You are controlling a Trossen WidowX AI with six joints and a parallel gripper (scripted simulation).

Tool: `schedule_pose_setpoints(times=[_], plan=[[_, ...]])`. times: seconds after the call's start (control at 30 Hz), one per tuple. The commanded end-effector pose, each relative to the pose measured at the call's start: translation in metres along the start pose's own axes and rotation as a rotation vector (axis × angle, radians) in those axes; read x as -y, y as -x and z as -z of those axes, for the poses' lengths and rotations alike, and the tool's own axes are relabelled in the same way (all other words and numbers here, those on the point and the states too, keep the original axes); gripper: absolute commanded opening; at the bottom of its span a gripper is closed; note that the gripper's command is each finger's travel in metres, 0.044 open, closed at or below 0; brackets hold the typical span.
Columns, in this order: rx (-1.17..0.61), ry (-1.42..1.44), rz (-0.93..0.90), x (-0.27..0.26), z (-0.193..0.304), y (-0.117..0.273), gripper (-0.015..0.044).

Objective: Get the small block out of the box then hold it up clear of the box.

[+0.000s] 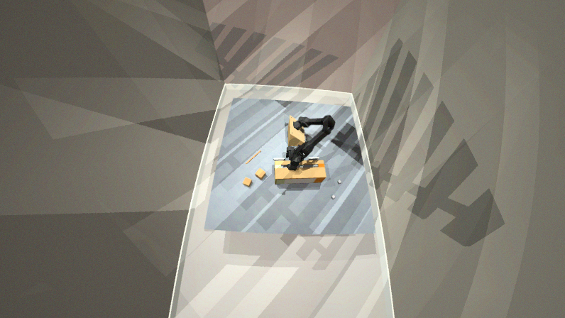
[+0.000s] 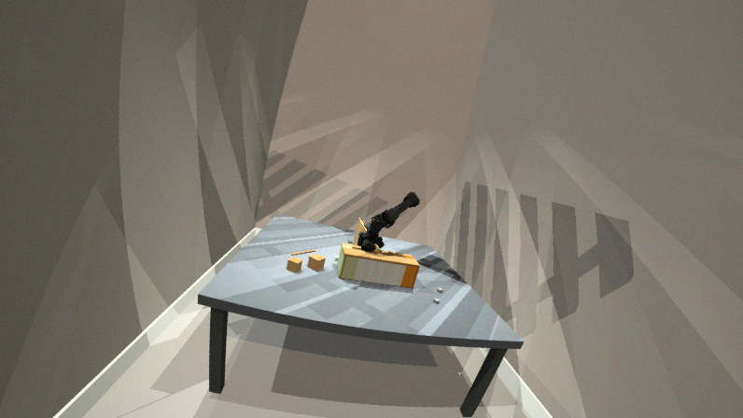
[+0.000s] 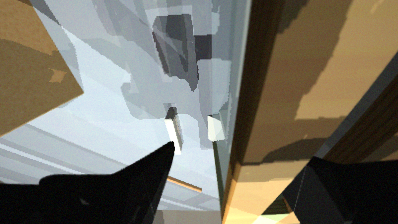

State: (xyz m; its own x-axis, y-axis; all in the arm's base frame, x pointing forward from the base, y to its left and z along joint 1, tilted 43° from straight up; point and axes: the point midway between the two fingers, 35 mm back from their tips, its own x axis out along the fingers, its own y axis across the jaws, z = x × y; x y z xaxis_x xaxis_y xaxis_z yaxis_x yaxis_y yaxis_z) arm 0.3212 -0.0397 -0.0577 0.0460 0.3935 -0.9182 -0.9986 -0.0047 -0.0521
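The box [image 1: 304, 172] [image 2: 385, 271] [image 3: 280, 100] stands upright on the table [image 1: 245, 213] [image 2: 290, 306]. It is wooden, with a pale green part at its left end and an orange part at its right end in the top and exterior views. My gripper [image 1: 292, 167] [image 2: 369, 247] [image 3: 213, 143] is open and empty, low over the box's robot-side top edge, left of its middle in the top view. In the wrist view one finger is beside the box and the other over it. I cannot make out the small block or the shelf; the arm and box walls hide much of the inside.
Two orange cubes [image 1: 247, 182] [image 1: 260, 173] and a thin orange stick [image 1: 253, 157] [image 3: 185, 184] lie left of the box. Two small pale cubes [image 1: 338, 182] [image 1: 333, 196] lie right. White bars [image 1: 278, 159] [image 1: 313, 158] show behind it. A wooden board [image 1: 295, 132] [image 3: 35, 75] stands near the arm's base.
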Motion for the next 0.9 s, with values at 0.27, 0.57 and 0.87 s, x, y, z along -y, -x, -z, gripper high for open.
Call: schedule_pose_setpoints(times=[0.27, 0.57, 0.87], plan=[[-0.009, 0.004, 0.005, 0.002, 0.031, -0.009, 0.0400], [-0.007, 0.000, 0.002, 0.002, 0.043, 0.027, 0.0400], [-0.005, -0.007, 0.013, 0.002, 0.049, 0.049, 0.0400]])
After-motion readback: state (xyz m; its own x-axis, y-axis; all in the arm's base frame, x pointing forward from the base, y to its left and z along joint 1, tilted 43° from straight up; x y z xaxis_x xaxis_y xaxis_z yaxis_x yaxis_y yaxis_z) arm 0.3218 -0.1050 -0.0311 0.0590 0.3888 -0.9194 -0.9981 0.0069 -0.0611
